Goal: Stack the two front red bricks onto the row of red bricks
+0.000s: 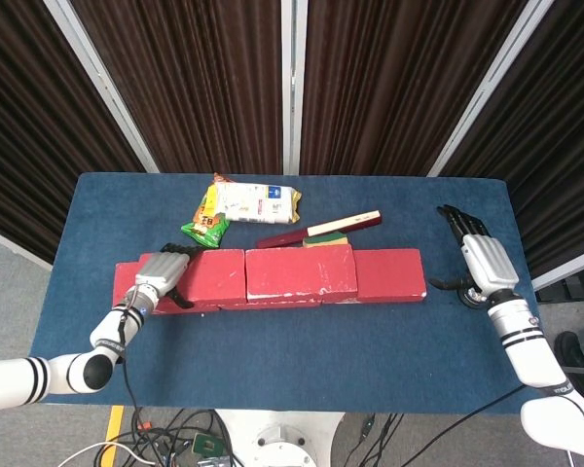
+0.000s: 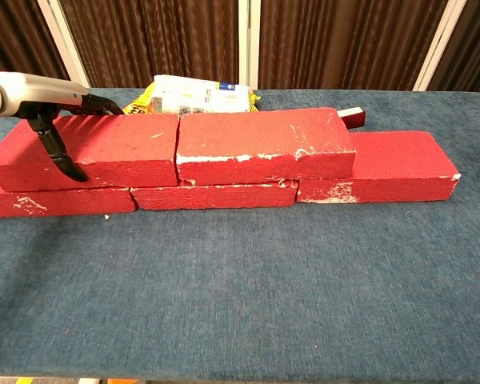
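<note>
The left hand (image 1: pixel 159 275) grips the left upper red foam brick (image 2: pixel 96 150), thumb (image 2: pixel 54 154) on its front face. Two upper bricks lie on three lower ones. The right hand (image 1: pixel 479 261) is held open, fingers apart, above the blue surface (image 2: pixel 248 296).

Your widest open lane is the bare blue table (image 1: pixel 302 341) in front of the brick wall (image 2: pixel 224 196); nothing stands on that front strip in either view. Straight ahead, that wall blocks you: two upper bricks (image 2: pixel 264 140) sit side by side on the bottom row, with your left hand (image 1: pixel 161 275) draped over the left one. Behind the wall it's crowded — a snack bag (image 1: pixel 256 202) and a green-yellow packet (image 1: pixel 206 226) lie back left, and thin wooden slats (image 1: pixel 321 231) lie just behind the middle brick. To the right, there's a clear gap between the wall's end and your right hand (image 1: pixel 482 263) near the table edge.
</note>
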`<state>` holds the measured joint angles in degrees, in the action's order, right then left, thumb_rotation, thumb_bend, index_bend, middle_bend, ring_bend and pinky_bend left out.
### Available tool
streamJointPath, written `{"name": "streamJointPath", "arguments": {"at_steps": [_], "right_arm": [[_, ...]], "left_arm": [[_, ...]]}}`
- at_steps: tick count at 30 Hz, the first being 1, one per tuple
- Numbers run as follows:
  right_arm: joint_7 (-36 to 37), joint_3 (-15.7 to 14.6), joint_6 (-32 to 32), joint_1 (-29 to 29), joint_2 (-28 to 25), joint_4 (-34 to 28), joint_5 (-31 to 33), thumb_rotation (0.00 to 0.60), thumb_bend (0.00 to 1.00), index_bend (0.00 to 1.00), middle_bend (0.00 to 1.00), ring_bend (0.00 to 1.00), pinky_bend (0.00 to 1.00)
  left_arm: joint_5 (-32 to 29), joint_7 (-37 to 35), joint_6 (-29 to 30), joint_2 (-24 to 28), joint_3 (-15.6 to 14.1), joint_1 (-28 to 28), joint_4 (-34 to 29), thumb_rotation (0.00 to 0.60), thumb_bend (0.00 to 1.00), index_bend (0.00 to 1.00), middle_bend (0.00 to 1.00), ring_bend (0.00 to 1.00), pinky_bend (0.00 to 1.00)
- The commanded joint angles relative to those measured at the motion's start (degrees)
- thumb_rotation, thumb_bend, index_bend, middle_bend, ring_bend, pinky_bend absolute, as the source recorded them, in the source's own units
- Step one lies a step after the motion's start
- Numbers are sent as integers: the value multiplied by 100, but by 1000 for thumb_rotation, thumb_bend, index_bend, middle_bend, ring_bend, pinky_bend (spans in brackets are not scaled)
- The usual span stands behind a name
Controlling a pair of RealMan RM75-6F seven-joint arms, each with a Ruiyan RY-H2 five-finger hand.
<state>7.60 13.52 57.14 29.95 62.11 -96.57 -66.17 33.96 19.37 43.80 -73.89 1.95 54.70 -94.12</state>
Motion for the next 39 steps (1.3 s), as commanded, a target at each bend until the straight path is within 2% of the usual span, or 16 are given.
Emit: {"name": "streamJointPath", "arguments": {"at_steps": [1,21,27,30,34,39], "right_arm": [[5,1,-3,1,5,6,0,600,0,0,0,0,0],[14,-7,-48,8,25,58,14,600,0,0,0,0,0],[-7,-9,-66,21,39,59,24,600,0,0,0,0,0],[-5,-7,-63,19,42,64,29,600,0,0,0,0,0],[8,-11,-76,15,48,78,39,600,0,0,0,0,0],[14,-18,-82,9,39,79,35,600,0,0,0,0,0]], "left_arm": [[5,2,-1,1,1,6,-2,600,135,110,120,77,49],[-61,8,7,-14,-27,35,-8,600,128,109,120,71,49],[-41,-18,-4,-14,-20,29,-15,600,125,82,118,58,50],[-27,-45,-18,-4,-14,21,-23,600,109,64,96,25,49],[15,-132,-82,-2,12,5,-21,600,79,31,14,0,33],[107,-227,-87,4,57,-23,-14,600,62,7,0,0,15]]}}
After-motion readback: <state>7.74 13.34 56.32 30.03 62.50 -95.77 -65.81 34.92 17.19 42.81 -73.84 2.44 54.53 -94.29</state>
